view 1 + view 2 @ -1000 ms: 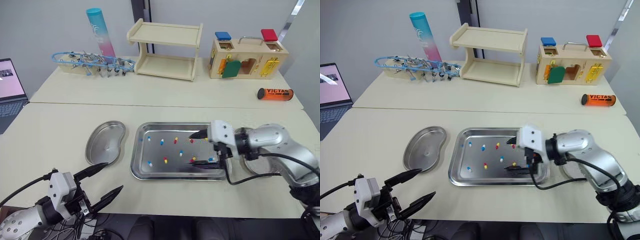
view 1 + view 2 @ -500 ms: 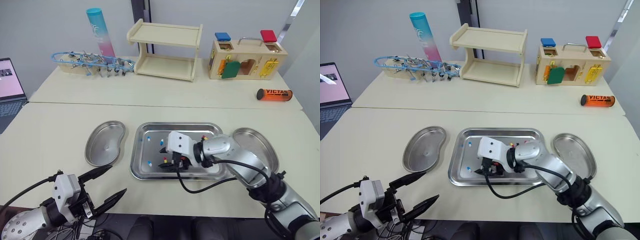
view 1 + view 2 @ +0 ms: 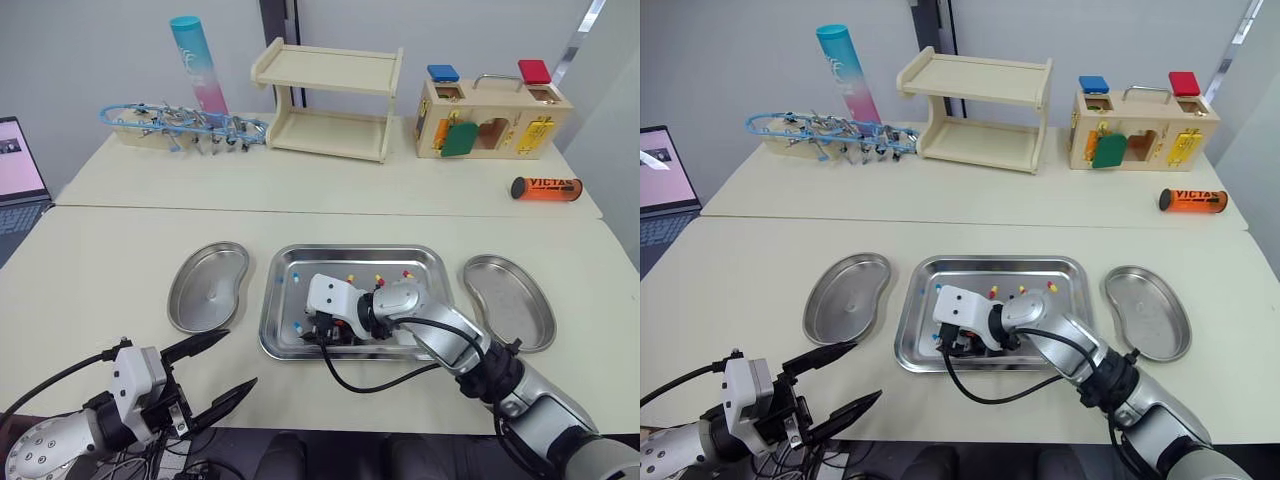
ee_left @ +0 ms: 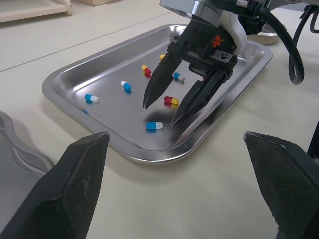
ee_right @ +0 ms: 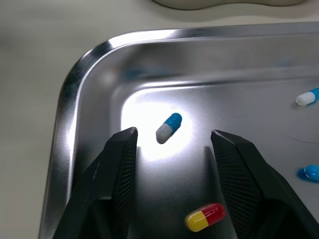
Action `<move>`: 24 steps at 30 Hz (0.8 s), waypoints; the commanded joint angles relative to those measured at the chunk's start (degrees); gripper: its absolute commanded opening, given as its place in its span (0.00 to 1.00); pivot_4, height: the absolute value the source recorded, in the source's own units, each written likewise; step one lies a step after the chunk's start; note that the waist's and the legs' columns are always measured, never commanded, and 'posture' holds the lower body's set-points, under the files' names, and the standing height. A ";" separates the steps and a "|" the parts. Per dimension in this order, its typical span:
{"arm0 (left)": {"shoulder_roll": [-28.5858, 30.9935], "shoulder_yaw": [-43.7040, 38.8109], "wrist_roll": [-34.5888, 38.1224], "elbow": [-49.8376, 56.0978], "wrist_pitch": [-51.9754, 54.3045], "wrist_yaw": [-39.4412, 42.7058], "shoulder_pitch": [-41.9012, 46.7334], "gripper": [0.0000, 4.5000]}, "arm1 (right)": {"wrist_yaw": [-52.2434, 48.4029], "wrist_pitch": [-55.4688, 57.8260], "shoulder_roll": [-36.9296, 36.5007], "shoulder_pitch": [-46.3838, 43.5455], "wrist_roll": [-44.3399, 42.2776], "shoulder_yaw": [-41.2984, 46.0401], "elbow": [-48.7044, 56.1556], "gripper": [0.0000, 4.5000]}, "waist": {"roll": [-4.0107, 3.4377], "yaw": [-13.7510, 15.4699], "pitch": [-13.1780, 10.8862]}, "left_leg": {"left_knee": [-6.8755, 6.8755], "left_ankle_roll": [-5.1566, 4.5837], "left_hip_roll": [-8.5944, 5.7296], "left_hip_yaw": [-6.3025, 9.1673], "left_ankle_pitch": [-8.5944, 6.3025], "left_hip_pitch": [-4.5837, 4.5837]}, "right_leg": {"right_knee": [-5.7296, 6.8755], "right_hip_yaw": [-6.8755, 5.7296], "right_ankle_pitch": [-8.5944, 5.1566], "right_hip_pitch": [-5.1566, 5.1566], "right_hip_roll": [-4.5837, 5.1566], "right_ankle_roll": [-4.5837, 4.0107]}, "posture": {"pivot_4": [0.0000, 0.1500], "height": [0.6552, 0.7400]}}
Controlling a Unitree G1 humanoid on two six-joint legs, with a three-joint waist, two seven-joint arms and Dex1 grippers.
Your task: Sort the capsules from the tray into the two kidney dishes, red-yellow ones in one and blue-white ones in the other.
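A steel tray (image 3: 350,251) in the middle of the table holds several red-yellow and blue-white capsules. My right gripper (image 3: 318,336) is low in the tray's front left corner, open. Its fingers (image 5: 119,169) stand on either side of a blue-white capsule (image 5: 169,127), apart from it. A red-yellow capsule (image 5: 205,217) lies close by. One bare kidney dish (image 3: 208,298) sits left of the tray and another (image 3: 508,300) right of it. My left gripper (image 3: 238,358) hovers open and holding nothing off the table's front edge, near the left dish.
Along the back stand a wooden shelf (image 3: 330,100), a wooden latch box (image 3: 485,110), a blue-pink tube (image 3: 195,65) and a rack of instruments (image 3: 185,125). An orange canister (image 3: 546,187) lies at the far right. A laptop (image 3: 20,160) sits at the left edge.
My right gripper has swept left across the tray, from its right side to its front left corner, uncovering the right dish. The left gripper has hardly moved.
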State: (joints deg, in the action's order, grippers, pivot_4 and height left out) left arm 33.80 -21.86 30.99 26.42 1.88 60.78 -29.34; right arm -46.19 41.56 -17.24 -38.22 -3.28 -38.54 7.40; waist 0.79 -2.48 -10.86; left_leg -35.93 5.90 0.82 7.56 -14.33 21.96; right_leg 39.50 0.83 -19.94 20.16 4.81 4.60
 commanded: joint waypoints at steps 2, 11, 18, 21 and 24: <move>0.70 -0.44 0.63 0.85 -0.94 0.25 0.16 1.00 | -0.21 -3.00 1.81 -1.18 1.90 -1.06 -1.35 0.56 | 0.00 -0.10 0.00 | 0.01 0.00 0.00 0.01 0.00 0.00 | 0.00 0.00 0.00 0.00 -0.01 0.00 | 1.00 1.00; 0.87 -0.69 0.66 0.50 -1.16 0.46 0.32 1.00 | -0.25 -5.00 4.34 -1.86 4.63 -1.63 -5.58 0.56 | 0.00 -0.45 0.00 | 0.02 0.00 0.00 0.03 0.00 -0.01 | 0.02 0.00 0.00 0.02 -0.02 0.00 | 1.00 1.00; 1.09 -0.12 0.42 1.01 -0.24 -0.59 1.73 1.00 | -2.08 -6.10 4.18 -2.14 5.99 -1.42 -6.41 0.31 | 0.00 -0.50 0.00 | 0.02 0.00 0.00 0.03 0.00 -0.02 | 0.02 0.01 0.00 0.02 -0.02 0.00 | 1.00 1.00; 1.05 0.08 0.25 0.74 -0.19 -0.77 2.35 1.00 | -2.83 -6.37 4.28 -2.56 6.17 -0.94 -6.51 0.11 | 0.00 -0.61 0.00 | 0.02 0.00 0.00 0.03 0.00 -0.02 | 0.02 0.01 0.00 0.02 -0.02 0.00 | 1.00 1.00; 0.88 0.32 -0.01 0.29 -0.55 -0.72 2.69 1.00 | -4.13 -7.13 4.26 -2.72 6.00 -0.55 -6.12 0.00 | 0.00 -0.64 0.00 | 0.03 0.00 0.00 0.03 0.00 -0.02 | 0.02 0.01 0.00 0.02 -0.02 0.00 | 1.00 1.00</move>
State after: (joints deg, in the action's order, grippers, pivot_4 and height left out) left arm 34.16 -21.72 30.97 26.34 2.00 60.18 -26.67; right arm -49.25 35.41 -13.23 -40.05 3.03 -39.52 0.29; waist 0.79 -3.12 -10.86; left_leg -35.90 5.90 0.83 7.59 -14.33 21.95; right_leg 39.51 0.85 -19.93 20.18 4.79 4.60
